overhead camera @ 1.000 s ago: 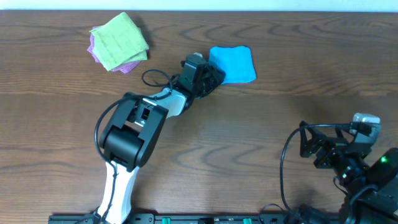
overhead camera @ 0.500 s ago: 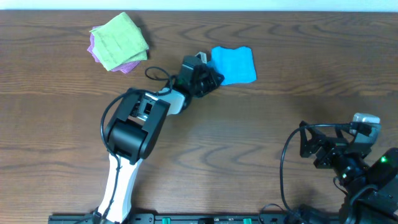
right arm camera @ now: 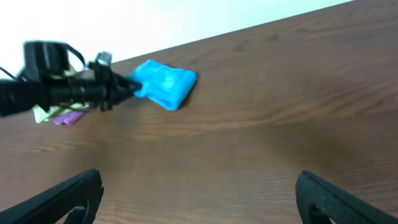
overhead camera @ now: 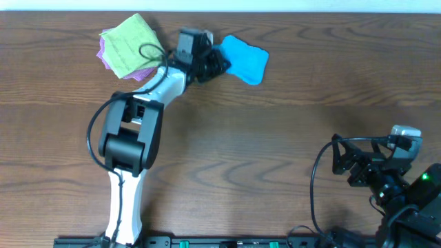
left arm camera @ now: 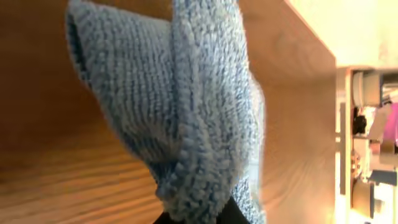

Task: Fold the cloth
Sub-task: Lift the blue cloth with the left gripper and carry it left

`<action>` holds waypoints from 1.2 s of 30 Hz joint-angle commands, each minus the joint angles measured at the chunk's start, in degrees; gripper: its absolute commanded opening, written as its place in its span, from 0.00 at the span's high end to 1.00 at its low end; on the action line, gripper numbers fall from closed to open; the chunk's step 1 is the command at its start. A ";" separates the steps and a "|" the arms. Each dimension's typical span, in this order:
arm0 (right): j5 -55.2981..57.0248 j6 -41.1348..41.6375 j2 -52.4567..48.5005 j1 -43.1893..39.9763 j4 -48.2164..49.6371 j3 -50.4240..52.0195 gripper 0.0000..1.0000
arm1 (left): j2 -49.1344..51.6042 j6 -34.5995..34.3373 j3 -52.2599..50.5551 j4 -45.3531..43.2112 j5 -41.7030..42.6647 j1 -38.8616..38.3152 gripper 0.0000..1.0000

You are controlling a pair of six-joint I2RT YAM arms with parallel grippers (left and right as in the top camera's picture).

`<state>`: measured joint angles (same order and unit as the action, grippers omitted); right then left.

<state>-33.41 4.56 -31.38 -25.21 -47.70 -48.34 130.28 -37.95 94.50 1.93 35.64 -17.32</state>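
The sky-blue cloth [overhead camera: 244, 60] is mostly spread out near the table's far edge. My left gripper [overhead camera: 216, 62] is shut on its left edge and holds it partly lifted. In the left wrist view the cloth [left arm camera: 186, 112] hangs in folds from the jaws [left arm camera: 199, 218]. The right wrist view shows the cloth [right arm camera: 165, 84] far off, with the left arm on its left. My right gripper [overhead camera: 342, 163] is open and empty at the front right, its fingers wide apart [right arm camera: 199, 193].
A light green cloth [overhead camera: 132, 45] lies on a purple cloth [overhead camera: 105, 55] at the back left, close to the left arm. The table's far edge runs just behind them.
My left gripper has swung left and toward the far edge, dragging the blue cloth with it; the cloth is now tilted and partly lifted. The right arm has not moved.
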 commanded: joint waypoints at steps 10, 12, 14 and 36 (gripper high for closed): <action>0.22 0.72 0.24 -0.48 0.07 0.15 0.01 | -2.99 4.79 13.57 6.67 0.44 2.99 0.94; 0.22 0.74 0.24 -0.48 0.09 0.15 0.01 | -3.02 5.44 15.39 8.09 0.42 3.85 0.94; 0.22 0.72 0.24 -0.48 0.09 0.15 0.01 | -3.02 6.27 17.09 9.20 0.42 4.74 0.94; 0.22 0.74 0.24 -0.48 0.07 0.15 0.01 | -3.02 8.37 24.98 16.04 4.33 18.56 0.94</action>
<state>-33.41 4.56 -31.38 -25.21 -47.70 -48.34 128.68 -31.00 116.57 17.87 37.39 0.36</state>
